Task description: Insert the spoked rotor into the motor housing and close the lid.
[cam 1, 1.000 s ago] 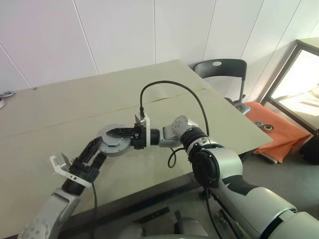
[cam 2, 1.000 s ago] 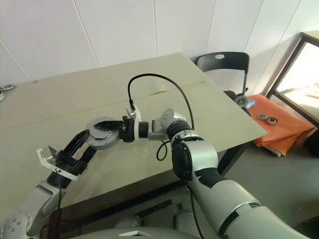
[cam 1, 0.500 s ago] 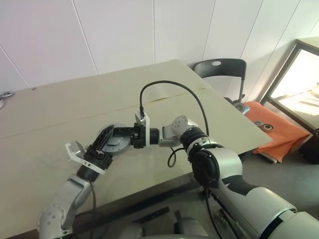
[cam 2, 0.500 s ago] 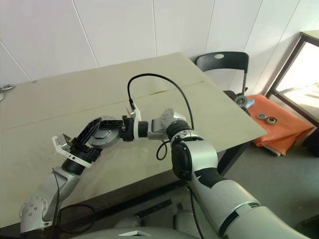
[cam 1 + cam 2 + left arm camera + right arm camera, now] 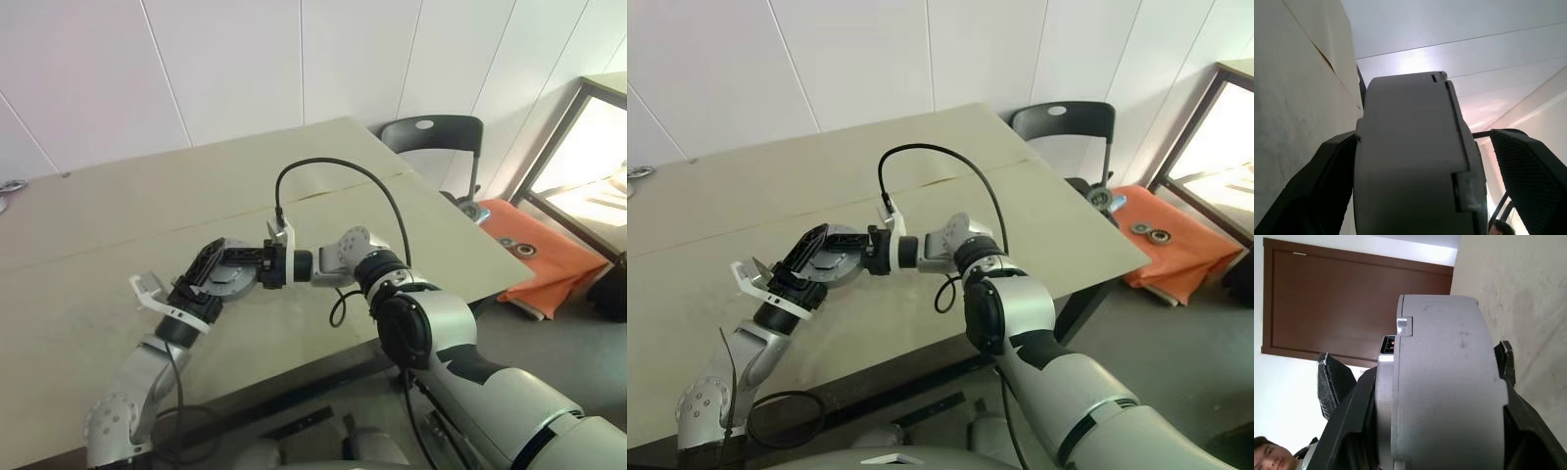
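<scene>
Over the table (image 5: 88, 284), both arms' fingers straddle the motor housing (image 5: 227, 279).

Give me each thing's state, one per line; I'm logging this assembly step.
motor housing: grey, round, lid on, above the table, between both grippers' fingers.
right gripper: closed on the housing from the side.
left gripper: open, fingers straddling the housing.
chair: unoccupied, behind the table's far corner.

I see a matt grey motor housing (image 5: 227, 277) above the pale beige desk (image 5: 118, 211), black claw fingers (image 5: 206, 262), and an orange cloth (image 5: 549, 257) far right.
</scene>
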